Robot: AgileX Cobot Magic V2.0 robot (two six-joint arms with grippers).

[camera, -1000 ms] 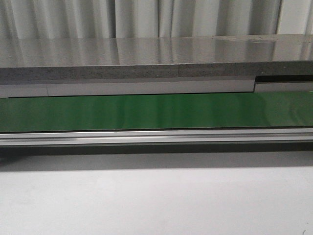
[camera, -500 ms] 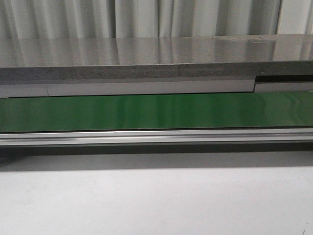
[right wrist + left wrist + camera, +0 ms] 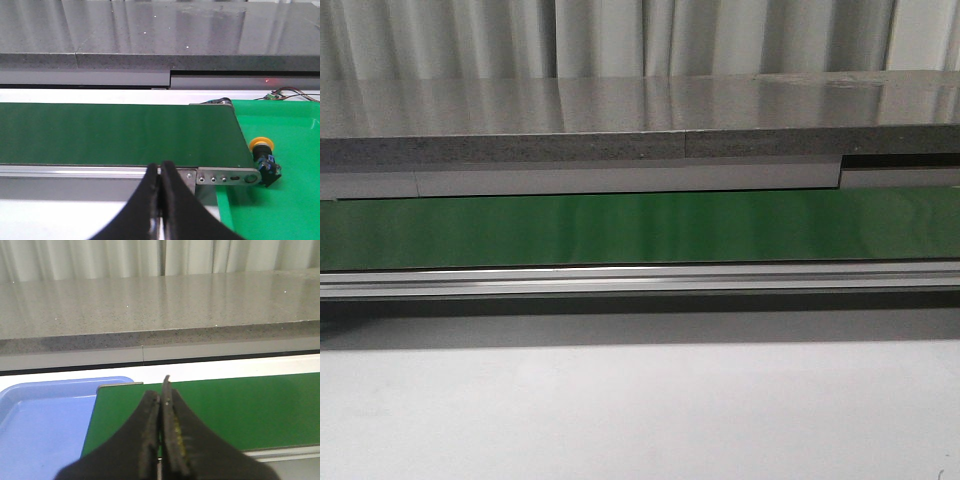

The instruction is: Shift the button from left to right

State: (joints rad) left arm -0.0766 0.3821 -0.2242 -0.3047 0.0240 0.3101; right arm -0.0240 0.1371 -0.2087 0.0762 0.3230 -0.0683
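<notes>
Yellow-headed, dark-bodied push-button [image 3: 263, 155] is lying in the green plastic tray [image 3: 285, 200] just past the green conveyor belt's [image 3: 115, 132] right end, so I am keeping my left claw [image 3: 161, 405] and right claw [image 3: 161, 172] closed on nothing.

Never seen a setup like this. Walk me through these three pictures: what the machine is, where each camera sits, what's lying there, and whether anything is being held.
This is a two-armed robot working at a green conveyor belt. The front view looks forward over the table at the belt; neither arm shows there. The other two pictures come from cameras on the wrists. In the left wrist view, the left gripper is shut and holds nothing, with a blue tray by the belt's end. In the right wrist view, the right gripper is also shut and holds nothing. Past the belt's other end lies a green tray, and in it the button with its yellow head, close to the belt frame.
</notes>
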